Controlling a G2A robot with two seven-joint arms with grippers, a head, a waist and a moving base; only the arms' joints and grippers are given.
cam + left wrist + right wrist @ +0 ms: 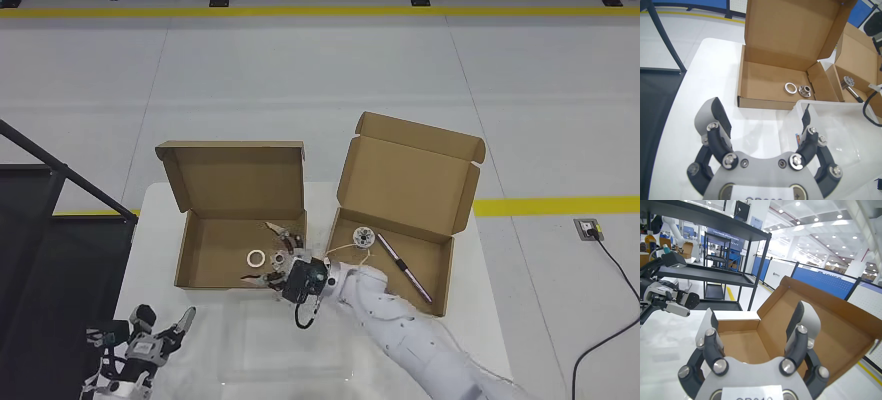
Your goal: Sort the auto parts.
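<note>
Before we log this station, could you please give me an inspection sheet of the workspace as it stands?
Surface: white table, bearing two open cardboard boxes and a clear bin.
Job's things: left box holds a metal ring and a flanged hub; right box holds a gear part and a shaft; the bin sits at the table's front.
Clutter: nothing seen.
Grippers: left gripper, jaws open, above the table at the bin's edge; right gripper, jaws open, over the left box's front.
Cables: black cable loops at the right wrist; a floor cable runs from a socket.
Surroundings: grey floor with yellow lines; black rack beside the table.
</note>
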